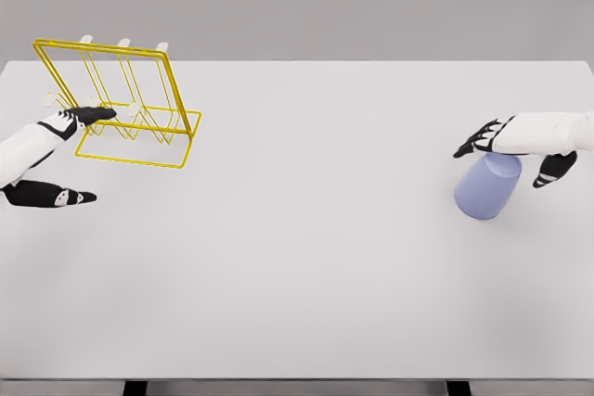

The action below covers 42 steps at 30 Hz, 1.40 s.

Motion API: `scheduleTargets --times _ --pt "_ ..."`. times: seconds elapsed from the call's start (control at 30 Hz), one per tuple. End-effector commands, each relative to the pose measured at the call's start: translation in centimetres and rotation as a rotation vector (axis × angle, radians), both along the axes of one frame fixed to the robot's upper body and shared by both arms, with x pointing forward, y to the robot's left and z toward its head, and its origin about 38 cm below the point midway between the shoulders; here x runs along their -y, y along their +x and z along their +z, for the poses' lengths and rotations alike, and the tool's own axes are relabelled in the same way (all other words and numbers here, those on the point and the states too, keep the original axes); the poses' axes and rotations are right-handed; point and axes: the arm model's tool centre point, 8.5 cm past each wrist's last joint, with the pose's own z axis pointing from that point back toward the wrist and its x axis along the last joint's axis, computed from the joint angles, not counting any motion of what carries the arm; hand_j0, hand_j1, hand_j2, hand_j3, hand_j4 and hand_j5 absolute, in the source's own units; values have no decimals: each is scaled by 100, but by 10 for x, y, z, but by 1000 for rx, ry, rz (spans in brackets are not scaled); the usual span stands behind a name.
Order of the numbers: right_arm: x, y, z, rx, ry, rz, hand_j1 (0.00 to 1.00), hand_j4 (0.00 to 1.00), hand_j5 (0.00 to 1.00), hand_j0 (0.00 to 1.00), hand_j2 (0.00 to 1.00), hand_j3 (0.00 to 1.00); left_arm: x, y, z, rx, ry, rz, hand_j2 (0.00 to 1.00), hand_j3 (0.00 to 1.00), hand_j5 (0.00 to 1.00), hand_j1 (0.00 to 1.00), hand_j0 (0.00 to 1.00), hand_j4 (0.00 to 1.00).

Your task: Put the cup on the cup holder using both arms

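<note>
yellow wire cup holder [130, 108] sits nr the table's [306, 285] far left corner, tilted back, w/ pale pegs. left hand [56, 150] at the left edge, fingers spread wide, upper fingertips at the holder's base, holding nothing. lavender cup [487, 187] nr the right edge, tilted; right hand [515, 146] over it, fingers splayed around its top, firm grip can't tell.

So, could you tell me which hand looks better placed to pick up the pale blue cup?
The right hand. It hovers directly over the pale blue cup at the table's right side, fingers spread and not yet closed on it. The left hand is far across the white table, at the yellow wire cup holder.
</note>
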Motion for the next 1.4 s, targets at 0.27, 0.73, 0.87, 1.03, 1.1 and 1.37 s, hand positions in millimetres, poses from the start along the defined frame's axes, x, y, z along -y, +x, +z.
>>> scheduleTargets --times 0.27,0.73,0.87,1.03,1.1,1.37 --pt "-12 -7 10 21 3 47 100 100 100 100 100 100 0 0 1 1 -7 1 100 100 100 100 100 100" --pt "-15 -12 4 4 -10 68 100 100 100 100 100 100 0 0 1 -1 -7 1 100 100 100 100 100 100" --pt "-12 -11 3 1 -12 56 84 84 84 84 84 84 0 0 1 -1 -7 1 100 100 100 100 100 100" --pt "-13 -11 3 2 -9 56 62 62 62 62 62 62 0 0 1 -1 -7 1 100 100 100 100 100 100" --pt "-14 -11 4 4 -8 59 56 56 56 56 56 56 0 0 1 -1 -7 1 100 100 100 100 100 100" --pt "-17 -9 8 15 3 65 46 46 46 46 46 46 0 0 0 -1 -8 1 100 100 100 100 100 100"
